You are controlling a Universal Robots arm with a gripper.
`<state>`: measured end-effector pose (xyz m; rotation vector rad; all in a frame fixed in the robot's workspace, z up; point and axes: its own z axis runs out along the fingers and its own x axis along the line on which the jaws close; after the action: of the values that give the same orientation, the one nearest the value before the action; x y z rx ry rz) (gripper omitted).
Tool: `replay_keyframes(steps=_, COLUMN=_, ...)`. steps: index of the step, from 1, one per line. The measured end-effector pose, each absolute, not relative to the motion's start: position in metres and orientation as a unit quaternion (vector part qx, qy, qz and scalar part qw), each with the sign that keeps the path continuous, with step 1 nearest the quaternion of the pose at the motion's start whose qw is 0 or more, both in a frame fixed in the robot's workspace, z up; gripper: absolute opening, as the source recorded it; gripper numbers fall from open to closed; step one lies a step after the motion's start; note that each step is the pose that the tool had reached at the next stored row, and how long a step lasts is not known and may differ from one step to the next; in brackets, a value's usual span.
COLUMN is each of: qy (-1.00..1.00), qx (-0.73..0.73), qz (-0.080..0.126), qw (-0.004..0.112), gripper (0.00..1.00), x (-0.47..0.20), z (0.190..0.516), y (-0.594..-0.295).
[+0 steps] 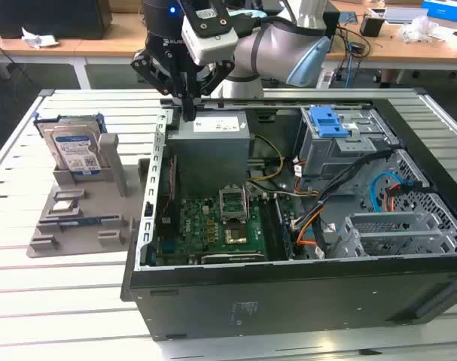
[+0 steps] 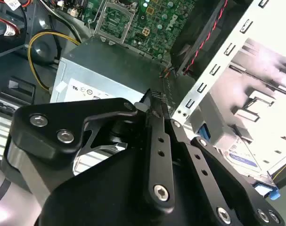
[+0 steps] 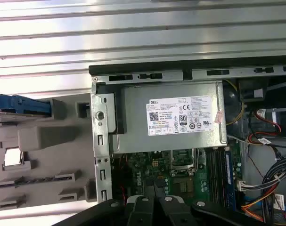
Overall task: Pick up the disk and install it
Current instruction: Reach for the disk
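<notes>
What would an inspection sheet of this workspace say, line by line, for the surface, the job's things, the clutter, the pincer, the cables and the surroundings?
Surface: slatted metal table, carrying an open computer case and a grey holder.
Job's things: the disk stands upright in the grey holder, on the exterior view's left of the case; not installed.
Clutter: a memory stick and a processor chip in the grey holder; a crumpled plastic bag, a blue box and other items on the desks behind.
Pincer: the pincer is shut, empty, above the grey power supply box, apart from the disk.
Cables: yellow cable and orange cables inside the case.
Surroundings: wooden desks behind the table.
</notes>
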<state>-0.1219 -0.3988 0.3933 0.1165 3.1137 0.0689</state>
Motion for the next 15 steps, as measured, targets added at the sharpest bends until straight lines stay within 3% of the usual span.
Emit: replay_keyframes(steps=15, qy=0.999, qx=0.037, qz=0.022, qw=0.013, gripper=0.10, x=-0.165, z=0.393, y=-0.399)
